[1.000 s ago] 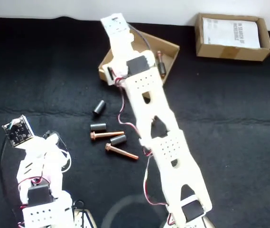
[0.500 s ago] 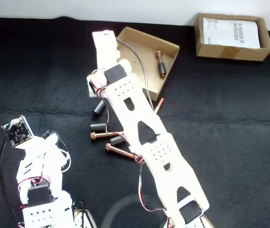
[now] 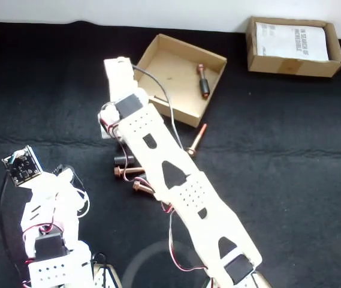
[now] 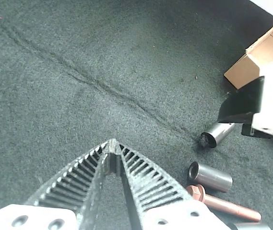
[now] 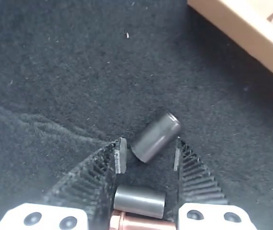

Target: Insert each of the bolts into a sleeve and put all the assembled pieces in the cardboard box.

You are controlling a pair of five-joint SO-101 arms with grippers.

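black felt, high view: it covers the table [image 3: 290, 180]. the cardboard box [image 3: 170, 72] lies open near the far edge, with one assembled piece [image 3: 204, 81] inside by its right wall.
loose parts, high view: a stray bolt [image 3: 196, 139] lies on the felt just outside the box's near corner. the flat sleeve [image 3: 121, 159], the upper bolt [image 3: 125, 171] and the lower bolt [image 3: 141, 186] lie close together, partly under the right arm [image 3: 176, 186].
arms, high view: the right arm stretches from the near edge over those parts to the box's left side. the left arm [image 3: 47, 210] sits folded at the near left, well apart from them.
left wrist view: the left claw [image 4: 112, 146] is pressed together, tips meeting, above bare felt. beyond it lie the tilted sleeve [image 4: 217, 134], the flat sleeve and the upper bolt.
right wrist view: the right claw [image 5: 148, 154] is spread, with the tilted sleeve lying on the felt between its tips. whether a tip touches the sleeve cannot be told. the flat sleeve lies between the fingers nearer the wrist.
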